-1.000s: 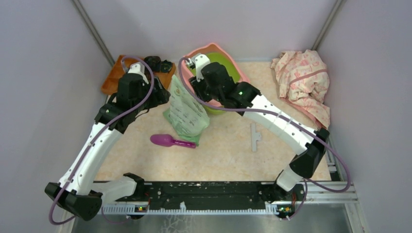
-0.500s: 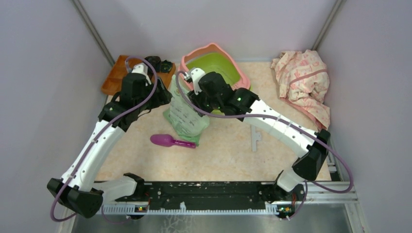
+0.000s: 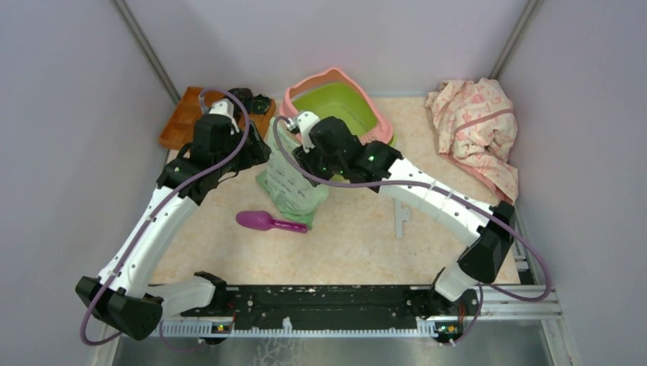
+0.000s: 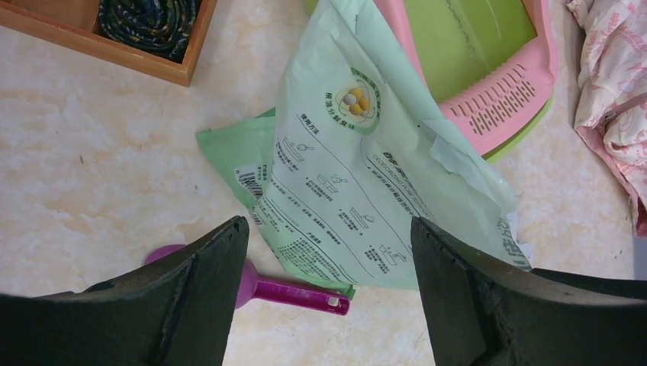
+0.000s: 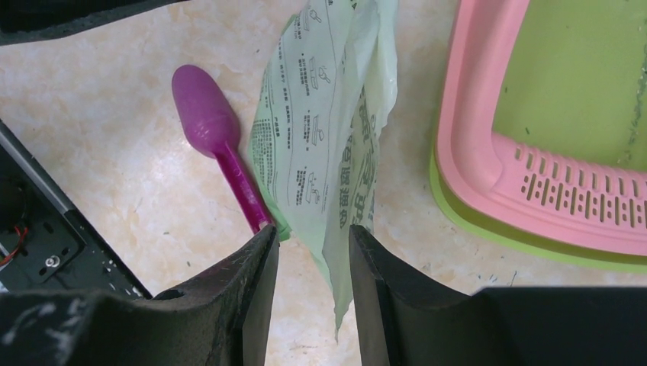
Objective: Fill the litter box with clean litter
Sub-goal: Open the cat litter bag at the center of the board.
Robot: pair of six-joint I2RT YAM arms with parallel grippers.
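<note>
The litter box (image 3: 339, 103) is a lime green basin with a pink rim at the back middle. It also shows in the left wrist view (image 4: 473, 46) and the right wrist view (image 5: 564, 76), its basin bare green. No patch of litter shows. A pale green printed bag (image 3: 294, 179) stands in front of the box, leaning against it. My right gripper (image 5: 313, 232) is narrowly open, its fingers on either side of the bag's hanging top edge (image 5: 358, 152). My left gripper (image 4: 328, 252) is wide open and empty, above the bag's left side (image 4: 358, 183).
A purple scoop (image 3: 271, 222) lies on the table just in front of the bag. An orange-brown wooden tray (image 3: 183, 114) with dark items stands at the back left. A pink patterned cloth (image 3: 477, 126) lies at the back right. A small grey piece (image 3: 400, 213) lies right of centre.
My right gripper has moved towards me, from over the litter box to the bag's top edge. The left arm has shifted slightly and stays open beside the bag.
</note>
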